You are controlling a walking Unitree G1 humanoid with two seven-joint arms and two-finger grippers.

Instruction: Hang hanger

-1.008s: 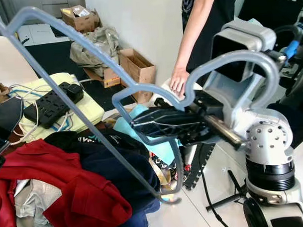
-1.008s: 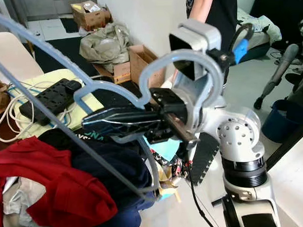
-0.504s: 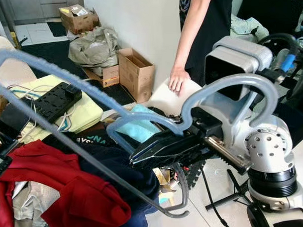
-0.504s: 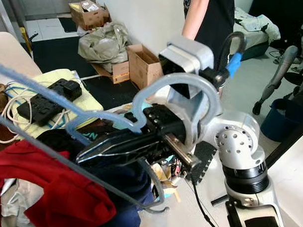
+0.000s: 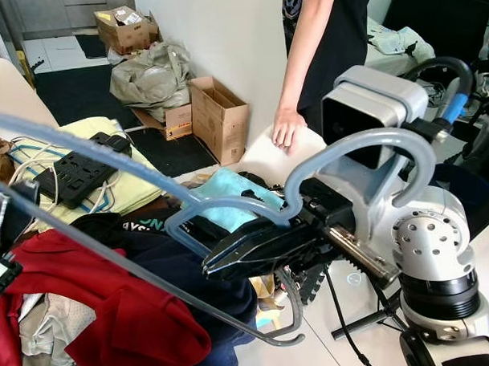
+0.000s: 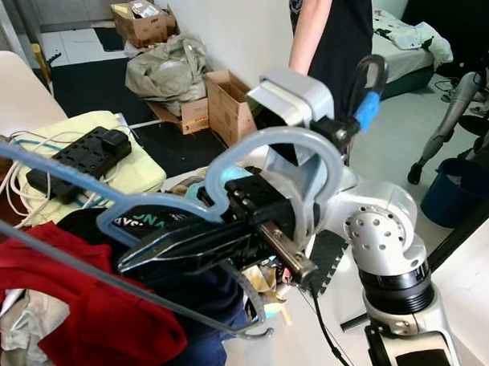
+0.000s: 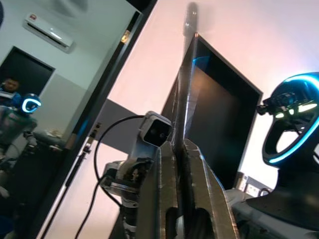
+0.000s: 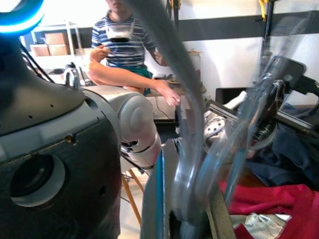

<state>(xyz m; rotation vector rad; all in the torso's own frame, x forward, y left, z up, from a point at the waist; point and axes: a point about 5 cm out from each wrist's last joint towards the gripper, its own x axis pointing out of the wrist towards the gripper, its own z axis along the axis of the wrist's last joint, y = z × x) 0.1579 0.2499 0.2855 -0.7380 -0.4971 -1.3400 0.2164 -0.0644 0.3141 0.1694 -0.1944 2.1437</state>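
Above the clothes pile (image 5: 112, 316), hanger (image 5: 229, 208) held level: right hand (image 5: 231, 252) clamps the neck below the hook, left hand (image 7: 179, 164) pinches the far end, steadying it for hanging.

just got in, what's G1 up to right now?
It is holding a grey plastic hanger up in front of itself with both arms. The right gripper is shut on the hanger near the base of its hook, and the left gripper is shut on a thin part of the hanger frame. Below lies a pile of clothes, red and dark blue. A person stands behind, one hand resting on a white surface. The hanger is not hung on anything yet.
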